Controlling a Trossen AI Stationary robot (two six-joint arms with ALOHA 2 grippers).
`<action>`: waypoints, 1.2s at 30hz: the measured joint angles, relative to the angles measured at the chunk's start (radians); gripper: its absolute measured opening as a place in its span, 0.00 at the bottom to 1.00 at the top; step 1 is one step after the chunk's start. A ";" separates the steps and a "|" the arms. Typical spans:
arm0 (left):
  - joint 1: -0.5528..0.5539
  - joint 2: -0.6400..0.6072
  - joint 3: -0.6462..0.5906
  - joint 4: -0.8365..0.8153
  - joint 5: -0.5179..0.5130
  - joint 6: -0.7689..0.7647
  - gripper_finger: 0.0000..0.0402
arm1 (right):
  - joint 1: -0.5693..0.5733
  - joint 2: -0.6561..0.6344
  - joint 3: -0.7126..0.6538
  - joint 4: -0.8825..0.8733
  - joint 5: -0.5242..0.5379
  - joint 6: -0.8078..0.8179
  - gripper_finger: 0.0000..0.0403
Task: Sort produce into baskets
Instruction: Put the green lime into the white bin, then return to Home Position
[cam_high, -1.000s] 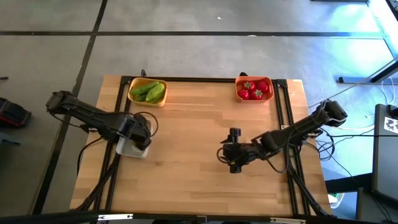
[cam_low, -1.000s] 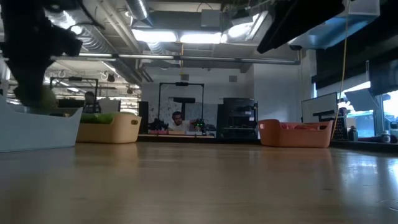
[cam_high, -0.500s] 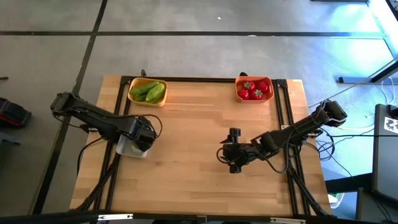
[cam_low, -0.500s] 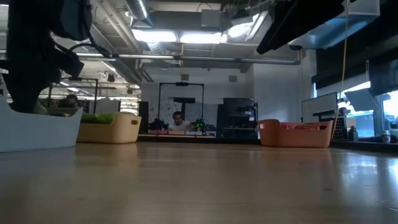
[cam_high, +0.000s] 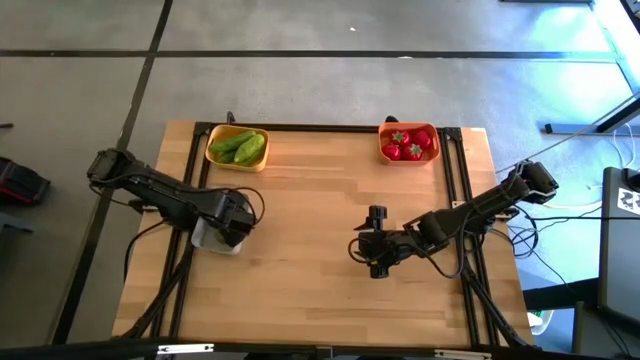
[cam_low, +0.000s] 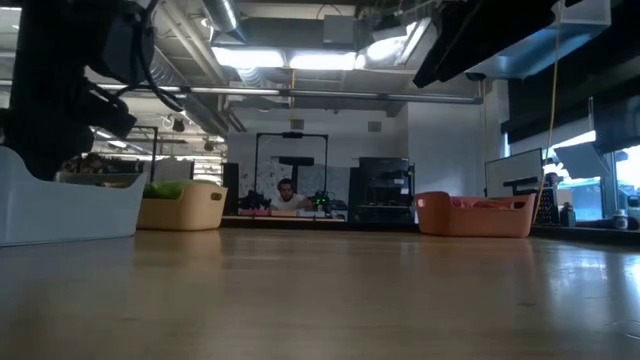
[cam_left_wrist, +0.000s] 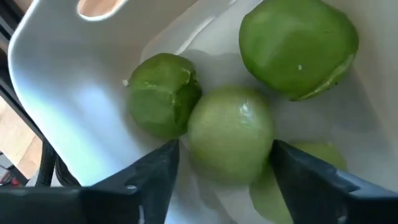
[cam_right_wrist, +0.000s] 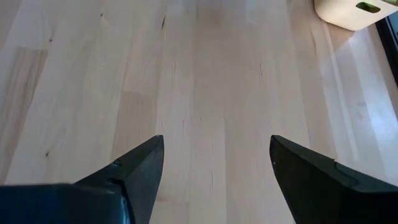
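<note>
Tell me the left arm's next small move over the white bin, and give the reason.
Probably lift the left claw straight up out of the white bin. Its fingers stand apart on either side of a round green piece that lies among other green ones on the bin's floor, so that piece looks delivered. No loose produce shows on the wooden table, where the right claw waits open.

left gripper (cam_left_wrist: 221, 158) parted, right gripper (cam_right_wrist: 214, 165) parted

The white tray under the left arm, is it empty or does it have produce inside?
Not empty. The white tray holds several round green pieces, seen in the left wrist view.
</note>
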 joint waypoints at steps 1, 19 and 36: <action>0.000 -0.001 0.000 0.000 -0.002 0.001 0.63 | 0.000 0.000 0.000 0.000 0.000 -0.001 0.70; -0.007 -0.116 0.105 0.113 -0.214 0.412 0.61 | -0.044 -0.007 0.000 -0.015 -0.011 0.004 0.70; 0.005 -0.114 0.105 0.450 -0.359 0.675 0.41 | -0.068 -0.008 0.000 -0.087 -0.011 -0.029 0.70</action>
